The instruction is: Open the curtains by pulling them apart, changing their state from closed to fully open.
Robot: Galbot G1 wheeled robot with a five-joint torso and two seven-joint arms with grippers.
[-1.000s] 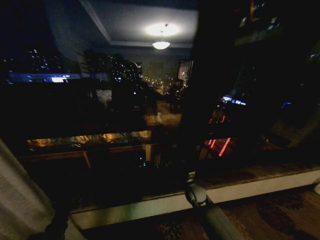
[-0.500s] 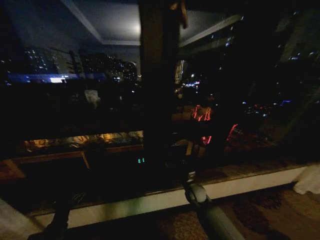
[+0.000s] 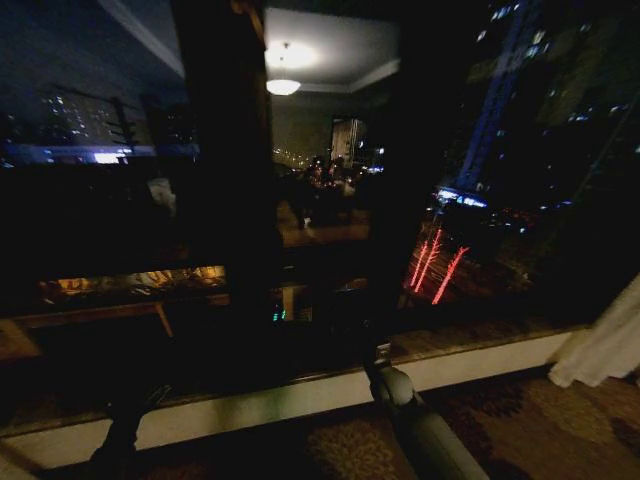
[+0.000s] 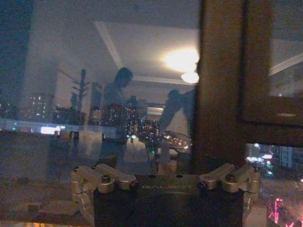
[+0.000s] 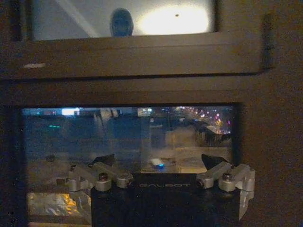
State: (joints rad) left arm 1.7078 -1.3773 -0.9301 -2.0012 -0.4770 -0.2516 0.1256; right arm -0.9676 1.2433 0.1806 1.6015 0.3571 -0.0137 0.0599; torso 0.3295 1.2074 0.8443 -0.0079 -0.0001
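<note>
One sheer cream curtain (image 3: 608,345) hangs bunched at the far right edge of the head view, its hem near the floor. Dark window glass spans the space to its left. My right arm reaches up from the bottom centre, and its gripper (image 3: 382,352) is held in front of the window ledge, well left of that curtain. In the right wrist view this gripper (image 5: 158,161) is open and holds nothing, facing the window frame. My left gripper (image 3: 150,395) stands low at the left, dark against the ledge. Seen from its own wrist, the left gripper (image 4: 163,172) is spread open and holds nothing.
A wide dark window post (image 3: 225,180) stands left of centre, with a ceiling lamp (image 3: 283,86) reflected in the glass. A pale sill (image 3: 300,395) runs along the window's foot. Patterned carpet (image 3: 520,430) covers the floor in front.
The camera has swung right: the pale curtain at the lower left has slid out of the picture and one has come in at the right edge. Both arms keep their places in view.
</note>
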